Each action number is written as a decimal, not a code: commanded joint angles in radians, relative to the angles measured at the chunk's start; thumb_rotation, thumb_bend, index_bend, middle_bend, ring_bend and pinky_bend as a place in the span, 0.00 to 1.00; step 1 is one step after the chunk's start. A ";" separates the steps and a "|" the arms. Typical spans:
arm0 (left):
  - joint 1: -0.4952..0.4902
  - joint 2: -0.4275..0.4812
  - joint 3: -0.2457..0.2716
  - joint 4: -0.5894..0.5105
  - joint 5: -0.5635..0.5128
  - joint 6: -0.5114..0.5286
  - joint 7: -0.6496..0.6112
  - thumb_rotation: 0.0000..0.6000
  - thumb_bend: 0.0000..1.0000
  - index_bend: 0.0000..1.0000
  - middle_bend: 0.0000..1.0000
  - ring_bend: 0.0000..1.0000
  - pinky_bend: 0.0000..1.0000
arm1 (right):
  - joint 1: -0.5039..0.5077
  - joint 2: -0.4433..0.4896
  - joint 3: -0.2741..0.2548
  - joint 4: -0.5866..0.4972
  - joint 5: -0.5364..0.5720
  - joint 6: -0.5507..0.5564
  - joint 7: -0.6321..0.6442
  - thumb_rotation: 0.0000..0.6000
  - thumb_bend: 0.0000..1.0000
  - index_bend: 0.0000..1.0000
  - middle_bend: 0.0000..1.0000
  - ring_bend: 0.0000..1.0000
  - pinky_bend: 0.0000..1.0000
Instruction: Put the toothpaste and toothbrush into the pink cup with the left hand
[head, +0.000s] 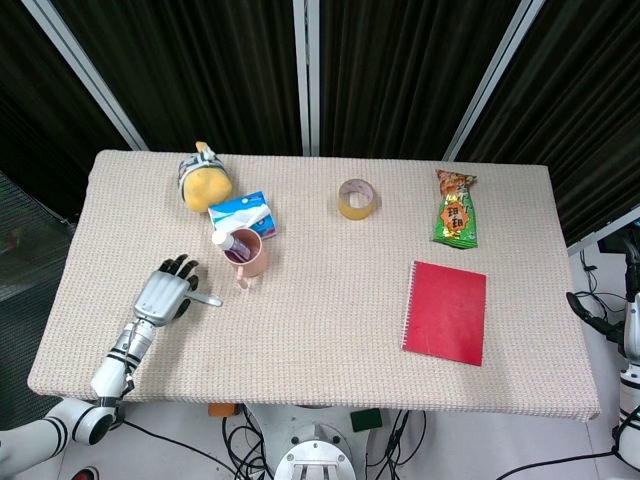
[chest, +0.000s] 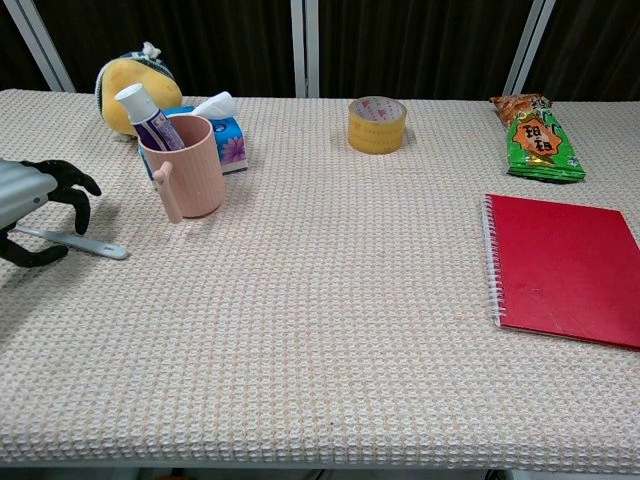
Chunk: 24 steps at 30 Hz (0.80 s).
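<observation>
Our left robot hand (head: 163, 296) arches unclenched over the brush (chest: 75, 242), seemingly not gripping yet. A shallow pinch could flick it off the surface's (head: 330, 330) left edge, or a swing could tip the cup (chest: 186, 166).

The head view looks steeply down from above the near edge, taking in the whole table (head: 330, 330) and dark curtains behind. The chest view sits low and close at the near edge, facing across the cloth. Both share the pink cup (head: 247, 254), tape roll (chest: 377, 124) and red notebook (chest: 562, 268).
</observation>
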 joint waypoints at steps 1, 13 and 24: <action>-0.002 -0.007 0.001 0.012 -0.001 -0.007 0.000 1.00 0.32 0.47 0.18 0.09 0.22 | 0.000 0.001 0.001 0.000 0.001 0.000 -0.001 1.00 0.45 0.00 0.00 0.00 0.00; 0.000 -0.036 -0.004 0.058 0.002 0.000 -0.037 1.00 0.33 0.56 0.19 0.09 0.23 | -0.002 0.002 -0.002 0.001 0.003 -0.008 -0.001 1.00 0.45 0.00 0.00 0.00 0.00; 0.038 0.003 -0.056 0.005 0.011 0.131 -0.285 1.00 0.34 0.60 0.30 0.14 0.27 | 0.000 0.005 -0.004 0.001 -0.001 -0.013 0.002 1.00 0.45 0.00 0.00 0.00 0.00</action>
